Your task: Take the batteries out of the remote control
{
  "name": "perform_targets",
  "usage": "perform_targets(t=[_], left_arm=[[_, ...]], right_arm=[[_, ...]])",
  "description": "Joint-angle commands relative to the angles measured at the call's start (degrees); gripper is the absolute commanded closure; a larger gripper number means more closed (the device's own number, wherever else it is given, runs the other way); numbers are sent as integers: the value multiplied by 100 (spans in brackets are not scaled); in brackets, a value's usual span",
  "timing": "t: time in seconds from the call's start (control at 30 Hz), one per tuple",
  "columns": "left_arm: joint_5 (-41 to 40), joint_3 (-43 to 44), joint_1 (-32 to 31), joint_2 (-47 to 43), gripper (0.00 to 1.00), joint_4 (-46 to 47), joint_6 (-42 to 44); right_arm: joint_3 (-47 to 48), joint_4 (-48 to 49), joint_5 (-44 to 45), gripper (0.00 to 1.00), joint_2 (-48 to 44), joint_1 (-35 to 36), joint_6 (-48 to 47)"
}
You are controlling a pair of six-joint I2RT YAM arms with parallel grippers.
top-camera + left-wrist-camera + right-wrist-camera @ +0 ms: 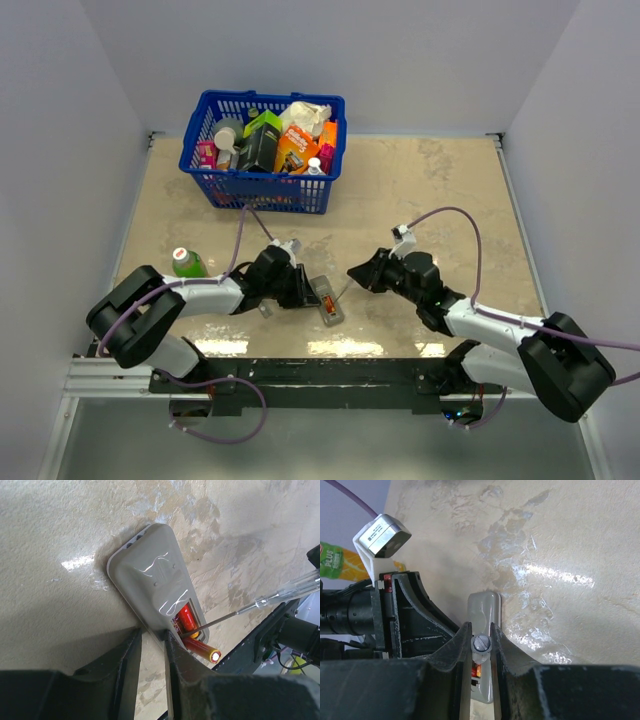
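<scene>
Overhead camera looks down over the whole surface [420, 190]; both wrist cameras, close in, share the remote control [150, 575].

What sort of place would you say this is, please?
Probably a robot test cell in a lab, not a home: plain white walls box in a beige tabletop, two robot arms sit on a dark rail, and a blue basket holds packaged goods.
</scene>
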Motion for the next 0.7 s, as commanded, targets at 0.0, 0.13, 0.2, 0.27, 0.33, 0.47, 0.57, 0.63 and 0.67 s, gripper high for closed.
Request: perform_targets(t=[0.0,0.13,0.2,0.27,0.33,0.47,0.57,0.63,0.67], left_arm=[[-382,150,-158,279,70,-30,153],[-426,177,-167,226,70,-101,161],[-435,185,-167,191,70,-109,161],[-453,177,-184,200,70,-101,161],[-453,177,-202,217,70,-83,153],[-453,212,-237,279,70,-57,135],[-470,264,-281,314,70,-83,126],[-479,300,-290,341,70,-92,117],[-488,308,-307,367,70,-92,117]], right_arm=[[189,-574,-130,100,-107,-26,-509],[243,-626,-174,100,-159,-26,-518],[243,-644,-192,100,-195,-26,-518],[243,-635,-209,100,-247,-26,-518],[243,-601,-262,100,-247,-26,-509],[243,-530,-306,100,-221,-26,-509],[260,-495,-341,100,-186,-26,-544],[304,-512,-376,100,-177,-26,-553],[313,-512,-394,100,-186,-17,-553]])
